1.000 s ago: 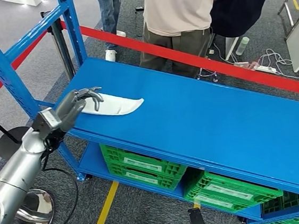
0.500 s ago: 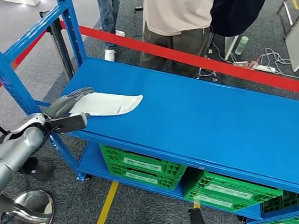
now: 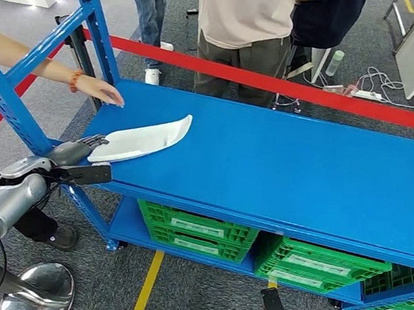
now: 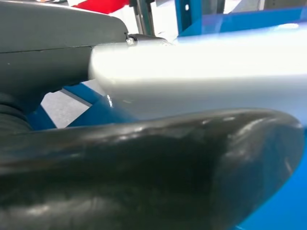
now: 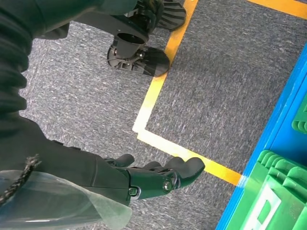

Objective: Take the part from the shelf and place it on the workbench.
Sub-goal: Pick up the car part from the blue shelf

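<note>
- A person's hand, wrist ringed by an orange bracelet, reached in from the far left and lay flat on the far-left corner of the blue shelf, just beyond the part.
- The left hand sat at the near-left edge of the shelf. It pinched the left end of the white part: fingers above that end, thumb below it along the shelf lip.
- In the left wrist view the thumb ran dark and broad under the part, with the fingers pressed on its other face; the grip was on the part's end.
- The part was a long, curved white piece. Its held end was at the near-left shelf edge, and its far tip pointed right and away, tilted up. Whether the middle touched the shelf surface could not be told.
- Green crates stood on the lower tier, beneath the shelf top.
- A red rail crossed behind the shelf; three people stood beyond it.
- A yellow floor line ran out from under the shelf towards the near side.
- The right hand hung above grey carpet, near a yellow line and a green crate. Its fingers were stretched out, slightly apart, and held nothing.
</note>
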Tool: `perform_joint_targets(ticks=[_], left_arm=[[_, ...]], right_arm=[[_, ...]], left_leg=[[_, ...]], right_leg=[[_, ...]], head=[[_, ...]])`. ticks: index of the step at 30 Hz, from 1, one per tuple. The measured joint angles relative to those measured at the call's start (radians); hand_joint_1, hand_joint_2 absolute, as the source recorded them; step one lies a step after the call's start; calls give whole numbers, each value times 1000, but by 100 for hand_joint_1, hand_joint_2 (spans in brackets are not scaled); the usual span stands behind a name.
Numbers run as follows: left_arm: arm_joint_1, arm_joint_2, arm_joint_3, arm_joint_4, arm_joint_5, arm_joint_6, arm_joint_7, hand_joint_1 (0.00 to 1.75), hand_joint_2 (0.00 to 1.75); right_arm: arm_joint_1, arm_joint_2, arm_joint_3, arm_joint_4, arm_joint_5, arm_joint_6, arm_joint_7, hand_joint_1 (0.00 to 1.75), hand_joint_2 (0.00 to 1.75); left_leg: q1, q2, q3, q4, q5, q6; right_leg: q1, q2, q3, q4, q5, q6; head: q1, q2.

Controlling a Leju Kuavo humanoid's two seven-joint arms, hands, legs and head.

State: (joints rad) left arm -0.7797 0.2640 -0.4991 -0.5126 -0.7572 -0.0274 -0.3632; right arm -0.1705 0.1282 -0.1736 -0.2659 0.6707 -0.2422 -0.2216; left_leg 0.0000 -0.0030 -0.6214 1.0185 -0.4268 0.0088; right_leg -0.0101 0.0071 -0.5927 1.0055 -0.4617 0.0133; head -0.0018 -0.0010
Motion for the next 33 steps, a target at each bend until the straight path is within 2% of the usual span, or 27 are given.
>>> perform_joint_targets(ticks=[24, 28, 33], left_arm=[[-22, 7, -40, 51, -11, -13, 17, 0, 0], [-22, 7, -42, 54, -11, -11, 18, 0, 175], [-22, 7, -44, 57, -8, -8, 17, 0, 175]], right_arm=[[-1, 0, 0, 0, 3, 0, 1, 0, 175], [-1, 0, 0, 0, 4, 0, 2, 0, 175], [-2, 0, 0, 0, 4, 2, 1, 0, 175]], left_leg=[[0, 0, 0, 0, 0, 0], [0, 0, 0, 0, 0, 0], [0, 0, 0, 0, 0, 0]], right_leg=[[0, 0, 0, 0, 0, 0], [0, 0, 0, 0, 0, 0], [0, 0, 0, 0, 0, 0]], head=[[0, 0], [0, 0], [0, 0]])
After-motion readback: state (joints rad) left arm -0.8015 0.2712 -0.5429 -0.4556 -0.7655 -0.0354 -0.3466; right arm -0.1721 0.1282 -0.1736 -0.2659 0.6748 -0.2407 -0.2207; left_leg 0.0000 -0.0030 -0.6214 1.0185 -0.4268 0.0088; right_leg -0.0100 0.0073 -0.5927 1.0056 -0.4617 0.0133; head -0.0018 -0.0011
